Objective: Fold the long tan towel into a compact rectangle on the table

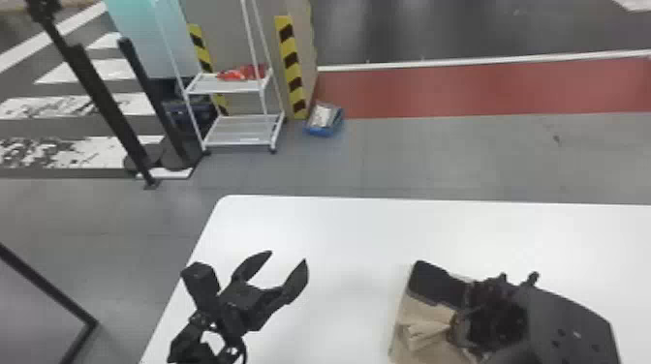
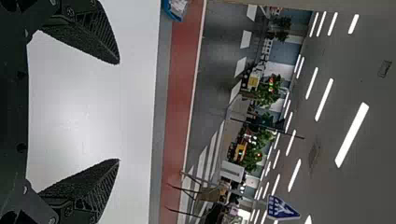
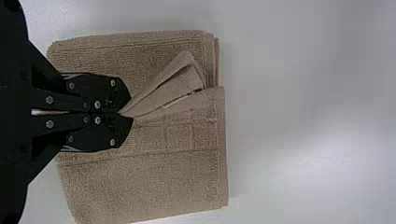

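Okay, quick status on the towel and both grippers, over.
Left gripper open over table. Right gripper shut on a pinched fold of the towel. Towel folded in layers, pinched fold sticking up. Nothing apparent in the way.

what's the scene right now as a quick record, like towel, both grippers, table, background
towel: tan towel, folded in layers, lying under the right gripper
towel surface: a pinched ridge rises between the fingertips; layer edges don't line up
right gripper: right gripper, shut on the ridge
left gripper: left gripper, open and empty, over the table left of the towel
table: white table
background: white rack and blue bin on the floor beyond
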Controlling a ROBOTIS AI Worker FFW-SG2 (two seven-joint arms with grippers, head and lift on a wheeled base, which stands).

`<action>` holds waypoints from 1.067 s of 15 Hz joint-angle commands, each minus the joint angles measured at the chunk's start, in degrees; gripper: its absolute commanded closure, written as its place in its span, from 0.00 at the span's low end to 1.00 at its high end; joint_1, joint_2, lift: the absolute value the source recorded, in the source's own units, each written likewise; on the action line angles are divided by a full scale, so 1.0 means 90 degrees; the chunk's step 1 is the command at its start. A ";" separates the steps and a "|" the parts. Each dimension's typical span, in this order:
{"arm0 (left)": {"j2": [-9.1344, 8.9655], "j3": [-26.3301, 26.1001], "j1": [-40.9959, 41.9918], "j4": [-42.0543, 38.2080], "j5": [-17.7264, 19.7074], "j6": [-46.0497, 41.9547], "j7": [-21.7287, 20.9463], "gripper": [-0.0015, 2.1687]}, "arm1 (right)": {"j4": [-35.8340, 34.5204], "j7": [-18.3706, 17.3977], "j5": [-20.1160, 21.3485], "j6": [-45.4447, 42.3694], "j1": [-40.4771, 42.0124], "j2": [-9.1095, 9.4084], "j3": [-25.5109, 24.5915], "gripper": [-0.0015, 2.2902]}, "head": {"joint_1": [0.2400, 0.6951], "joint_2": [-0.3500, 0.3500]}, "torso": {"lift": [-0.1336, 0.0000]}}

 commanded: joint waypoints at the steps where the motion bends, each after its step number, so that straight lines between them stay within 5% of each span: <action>1: 0.0000 0.0000 -0.0003 0.0010 0.0000 -0.0011 -0.0001 0.07 | -0.0197 -0.0022 -0.0224 -0.0014 -0.0001 -0.0010 -0.0250 0.65 | 1.00 0.75 | 1.00; 6: 0.0020 -0.0010 -0.0003 0.0068 -0.0029 -0.0011 -0.0079 0.07 | -0.0510 -0.0140 -0.0507 -0.0131 -0.0098 0.0000 -0.0894 0.65 | 1.00 0.71 | 1.00; 9: 0.0059 -0.0029 -0.0052 0.0166 -0.0127 0.0048 -0.0577 0.07 | -0.0519 -0.0276 -0.0810 -0.0150 -0.0372 0.0010 -0.1373 0.65 | 1.00 0.67 | 1.00; 16: 0.0020 -0.0976 -0.0414 0.0508 -0.0859 0.0087 -0.0753 0.07 | -0.0373 -0.0540 -0.1259 -0.0678 -0.0694 0.0059 -0.2213 0.65 | 1.00 0.51 | 1.00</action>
